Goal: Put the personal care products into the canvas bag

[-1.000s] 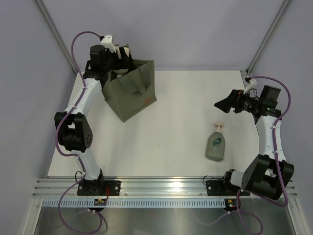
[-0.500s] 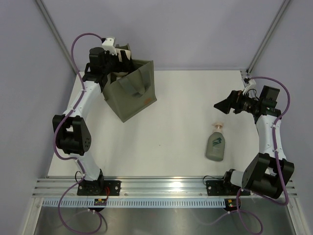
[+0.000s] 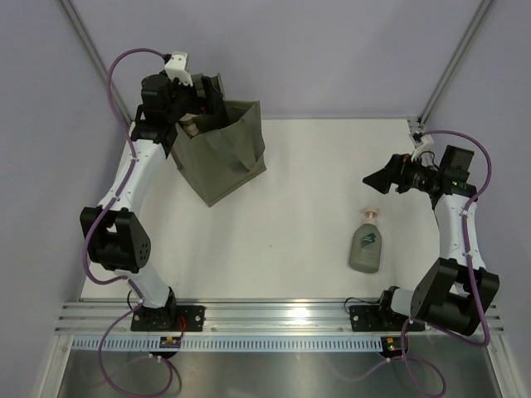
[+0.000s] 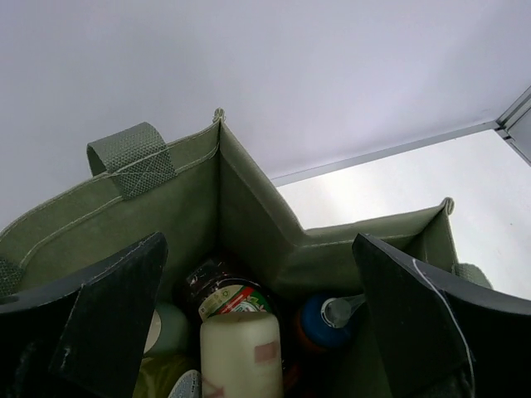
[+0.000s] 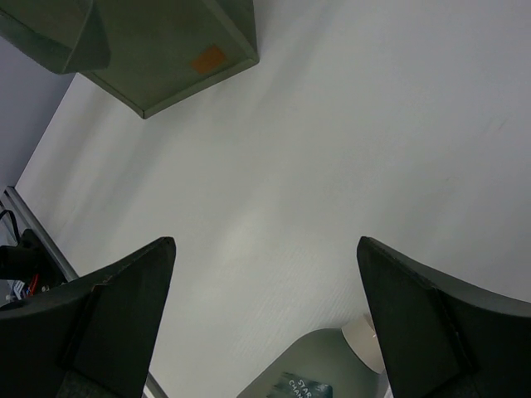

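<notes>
The olive canvas bag [image 3: 222, 157] stands at the back left of the table, its mouth open. My left gripper [image 3: 199, 104] hovers over the mouth, open and empty. The left wrist view looks down into the bag [image 4: 249, 207]. A cream bottle [image 4: 241, 352], a dark red bottle [image 4: 217, 290], a blue bottle [image 4: 319, 319] and a pale grey-green one [image 4: 170, 327] lie inside. One grey-green bottle with a beige pump [image 3: 365, 246] lies on the table at the right. My right gripper [image 3: 373, 178] is open above it. The bottle's top [image 5: 323, 369] shows between the right fingers.
The bag's orange patch [image 5: 207, 60] faces the right wrist camera. Metal frame posts [image 3: 452, 62] stand at the back corners. A rail [image 3: 274, 315] runs along the near edge. The white table [image 3: 299, 199] lies between the bag and the bottle.
The cream bottle that my left gripper held above the bag is now inside it, and the jaws stand open. The left wrist has shifted slightly up and left. The right arm has not moved.
</notes>
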`<state>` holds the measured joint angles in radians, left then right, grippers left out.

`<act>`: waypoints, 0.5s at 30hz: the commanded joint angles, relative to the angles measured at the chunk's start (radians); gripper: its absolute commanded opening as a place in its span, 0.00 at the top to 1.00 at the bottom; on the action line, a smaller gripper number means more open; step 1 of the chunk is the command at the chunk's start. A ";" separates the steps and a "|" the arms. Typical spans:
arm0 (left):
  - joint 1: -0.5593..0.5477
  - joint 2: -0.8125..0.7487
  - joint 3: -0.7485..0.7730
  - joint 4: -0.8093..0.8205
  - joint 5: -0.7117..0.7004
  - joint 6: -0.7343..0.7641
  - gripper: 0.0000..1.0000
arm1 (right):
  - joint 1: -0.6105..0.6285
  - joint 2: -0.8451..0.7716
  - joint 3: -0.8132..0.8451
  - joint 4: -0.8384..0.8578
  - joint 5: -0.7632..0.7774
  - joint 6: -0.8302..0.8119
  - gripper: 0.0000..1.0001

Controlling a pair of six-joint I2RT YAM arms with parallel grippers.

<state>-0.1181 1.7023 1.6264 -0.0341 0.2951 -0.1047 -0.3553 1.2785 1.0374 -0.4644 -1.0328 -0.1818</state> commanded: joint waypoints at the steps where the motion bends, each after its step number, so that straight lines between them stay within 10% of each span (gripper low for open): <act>1: 0.005 -0.055 0.033 0.053 0.026 0.013 0.01 | -0.005 0.007 0.010 -0.026 0.019 -0.041 0.00; 9: 0.009 -0.228 -0.069 0.022 -0.017 -0.027 0.01 | -0.004 0.009 0.087 -0.141 0.230 -0.054 0.00; 15: 0.026 -0.462 -0.236 -0.024 -0.013 -0.098 0.01 | 0.055 -0.056 0.075 -0.160 0.666 0.077 0.01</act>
<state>-0.1024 1.3685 1.4483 -0.0780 0.2855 -0.1562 -0.3374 1.2678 1.0790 -0.5869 -0.6376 -0.1772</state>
